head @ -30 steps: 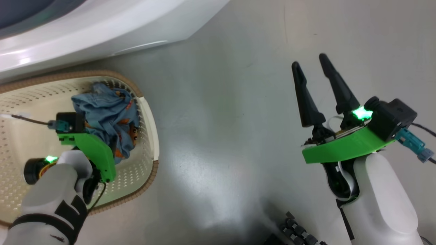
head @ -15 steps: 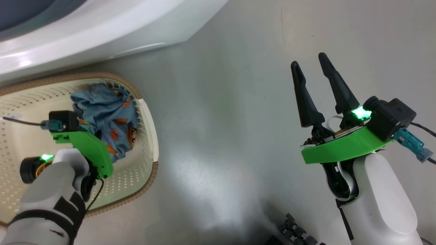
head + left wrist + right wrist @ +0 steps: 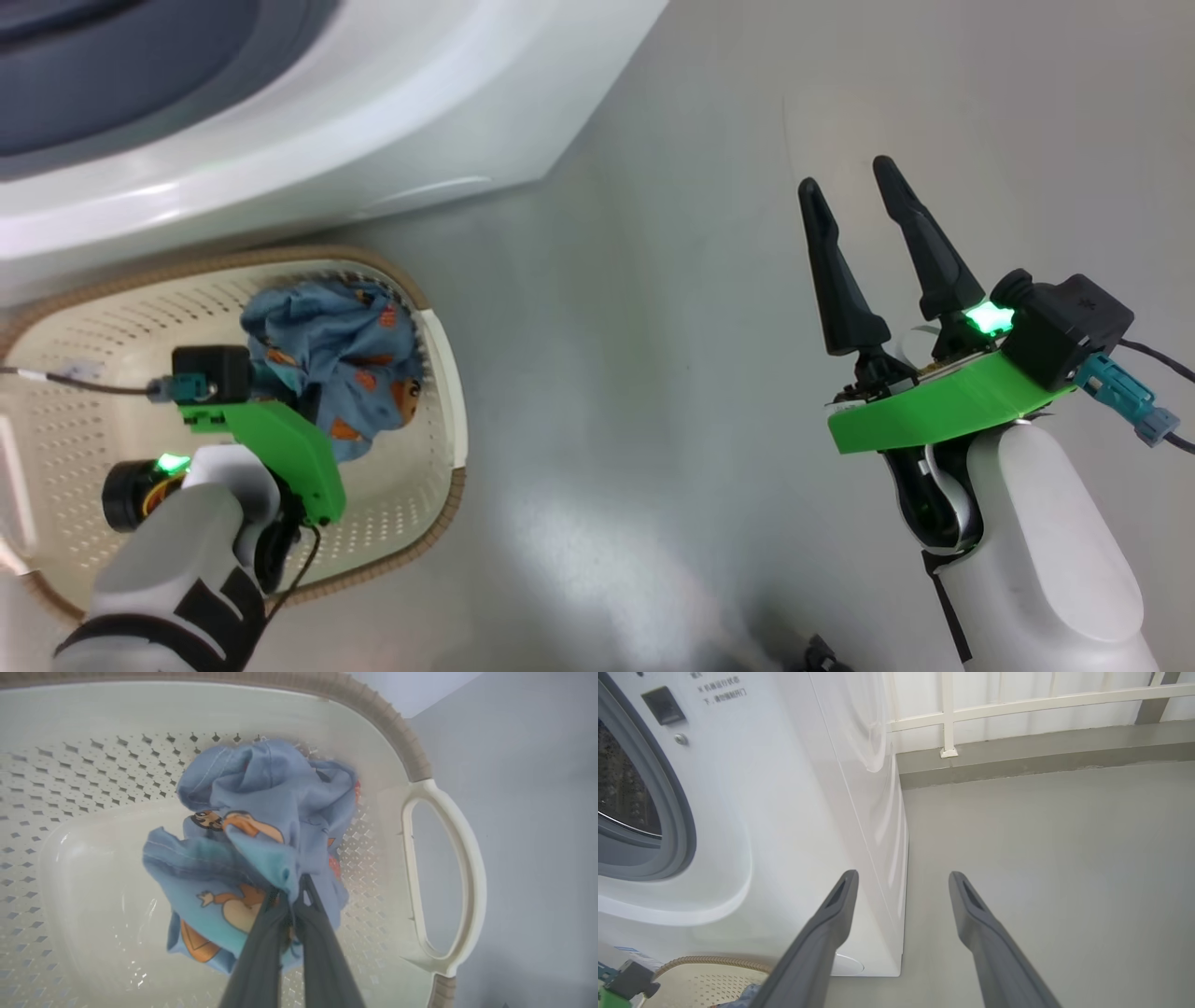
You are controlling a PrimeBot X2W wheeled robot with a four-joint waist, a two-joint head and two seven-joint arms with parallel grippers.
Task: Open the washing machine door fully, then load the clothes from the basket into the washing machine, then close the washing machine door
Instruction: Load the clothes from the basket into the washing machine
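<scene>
The left gripper [image 3: 293,890] pinches a fold of the clothes [image 3: 252,826], bunched at the handle end of the basket [image 3: 373,709]. Soft and light, they should drape and trail; a thick fold grips best. The right gripper [image 3: 845,173] stands wide, empty.

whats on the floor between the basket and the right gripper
Nothing: in the head view the stretch between the basket and the right gripper is bare grey floor.
</scene>
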